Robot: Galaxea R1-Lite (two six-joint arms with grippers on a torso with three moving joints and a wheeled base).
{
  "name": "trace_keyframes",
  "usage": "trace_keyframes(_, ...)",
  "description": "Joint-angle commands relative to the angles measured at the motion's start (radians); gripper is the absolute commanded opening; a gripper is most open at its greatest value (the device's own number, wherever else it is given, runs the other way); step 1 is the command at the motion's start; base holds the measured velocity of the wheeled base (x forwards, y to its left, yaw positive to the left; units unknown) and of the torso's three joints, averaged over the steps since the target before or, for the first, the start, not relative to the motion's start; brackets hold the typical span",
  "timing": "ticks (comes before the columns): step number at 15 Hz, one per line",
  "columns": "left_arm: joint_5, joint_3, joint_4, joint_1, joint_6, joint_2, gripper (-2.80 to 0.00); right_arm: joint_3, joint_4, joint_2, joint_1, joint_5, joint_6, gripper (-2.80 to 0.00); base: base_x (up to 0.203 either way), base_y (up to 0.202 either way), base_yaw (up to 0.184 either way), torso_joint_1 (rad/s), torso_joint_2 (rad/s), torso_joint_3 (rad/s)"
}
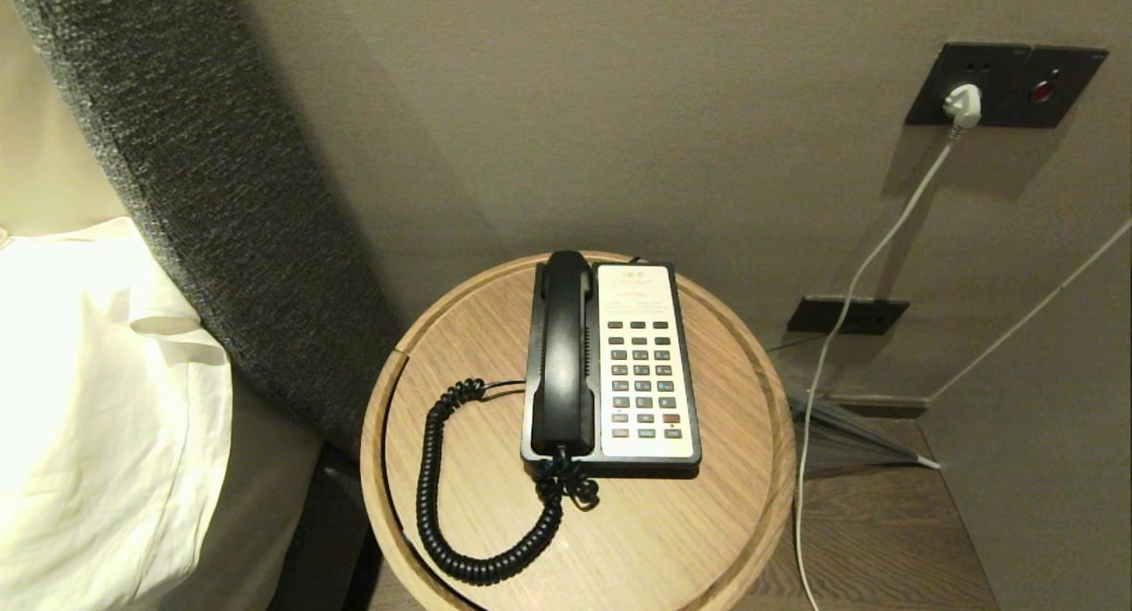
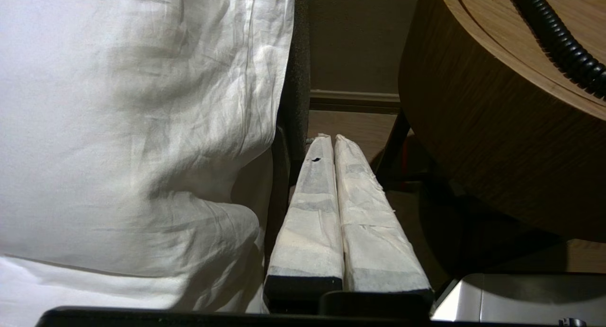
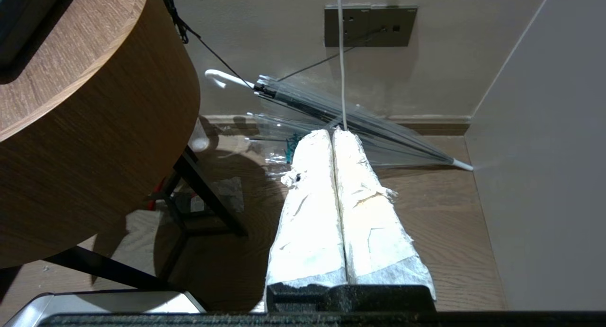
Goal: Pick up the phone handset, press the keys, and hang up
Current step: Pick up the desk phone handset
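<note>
Fingers pressed together on both grippers, nothing between them. Left gripper (image 2: 330, 137) hanging low beside the bed, white-wrapped fingers (image 2: 310, 208) tip to tip; right gripper (image 3: 331, 132) hanging low over the wood floor (image 3: 440, 223), white-wrapped fingers (image 3: 307, 213) likewise closed and empty. Neither seen from the head camera.

Well above and apart from both sets of fingers: phone handset (image 1: 563, 350), seated in its cradle along the left side of the phone base (image 1: 610, 456). Keys (image 1: 643, 377) just beside the handset on the white faceplate, one red key in the lower rows. Coiled cord (image 1: 442, 496) looping from the handset's near end out across the round wooden table (image 1: 672, 540) and back toward the base.

Beyond the left fingers: table's curved side wall (image 2: 473, 142) close on one side, a stretch of the cord on its top edge, white bedding (image 2: 142, 128) close on the other, a dark headboard edge (image 2: 298, 57) between.

Beyond the right fingers: table wall and its dark legs (image 3: 208, 199) to one side, a clear folded umbrella (image 3: 350, 123) lying on the floor just past the fingertips, a white cable (image 3: 341, 57) hanging down from the wall, a dark socket plate (image 3: 370, 26), plain wall (image 3: 544, 152) on the other side.
</note>
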Motion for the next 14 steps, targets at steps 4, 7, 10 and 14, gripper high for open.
trace_keyframes(4,0.002,-0.003,0.01,0.001,0.008,0.0,-2.8,0.002,0.0,0.001,-0.001,0.001,0.0,-2.8,0.0,0.0,0.0,0.0,0.0,0.0)
trace_keyframes(7,0.007,-0.005,0.0,0.0,-0.001,0.0,-2.8,0.002,0.0,0.001,-0.001,0.0,0.0,-2.8,0.0,0.0,0.0,0.0,0.0,0.0)
trace_keyframes(10,-0.011,-0.184,0.046,0.0,-0.013,0.04,-2.8,0.002,0.0,0.001,0.0,0.0,-0.001,-2.8,0.0,0.0,0.0,0.0,0.0,0.0)
trace_keyframes(14,-0.154,-0.618,0.23,0.002,-0.03,0.343,-2.8,0.002,0.0,0.001,-0.001,0.0,0.0,-2.8,0.0,0.0,0.0,0.0,0.0,0.0)
